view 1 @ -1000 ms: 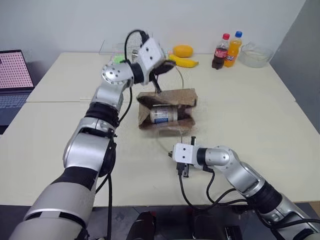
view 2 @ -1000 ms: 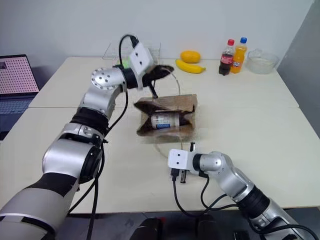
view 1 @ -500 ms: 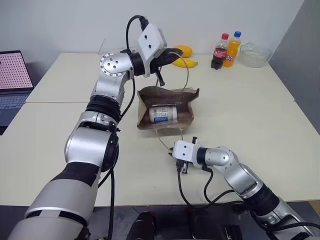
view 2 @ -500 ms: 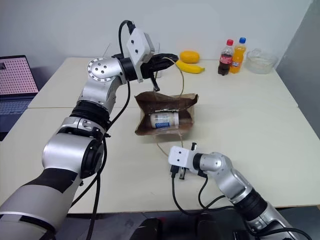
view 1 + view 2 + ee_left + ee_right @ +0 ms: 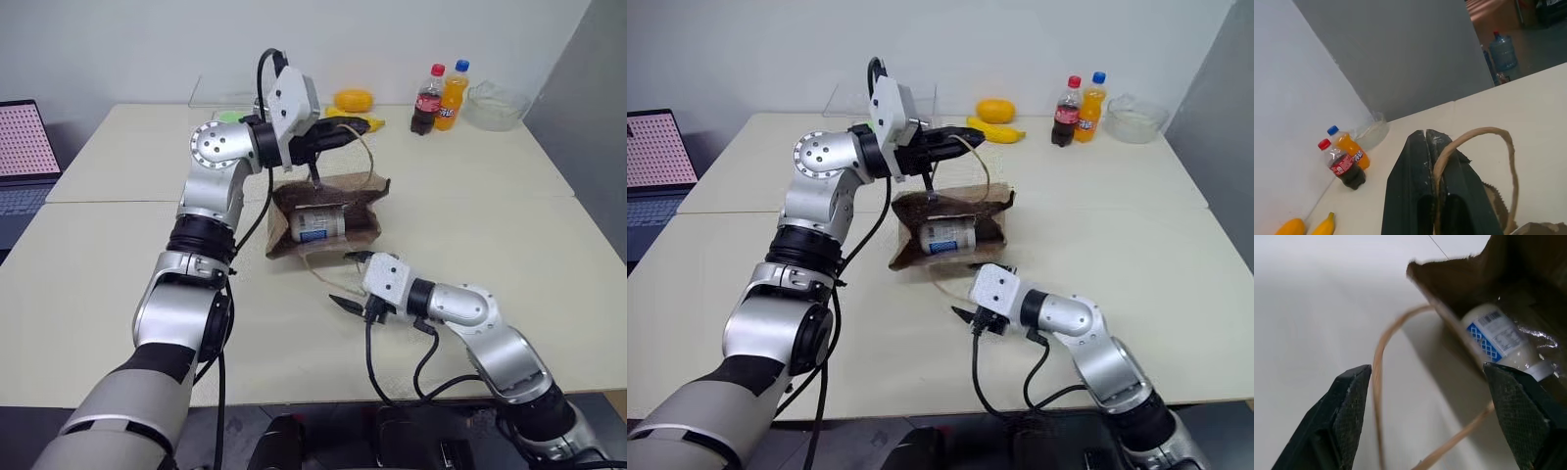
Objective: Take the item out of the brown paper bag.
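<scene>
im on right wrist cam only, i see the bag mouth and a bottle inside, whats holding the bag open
Observer: The left claw is shut on the upper loop handle of the brown paper bag, holding that handle up above the table.
Operator: ok and where's my right claw relative to the bag
Observer: The right claw is open, just in front of the bag's mouth, with the lower handle between its fingers. It holds nothing.
Operator: anything else near it i could knock
Observer: Not close by. A cola bottle, an orange soda bottle and a banana stand at the far edge, well behind the bag.
</scene>
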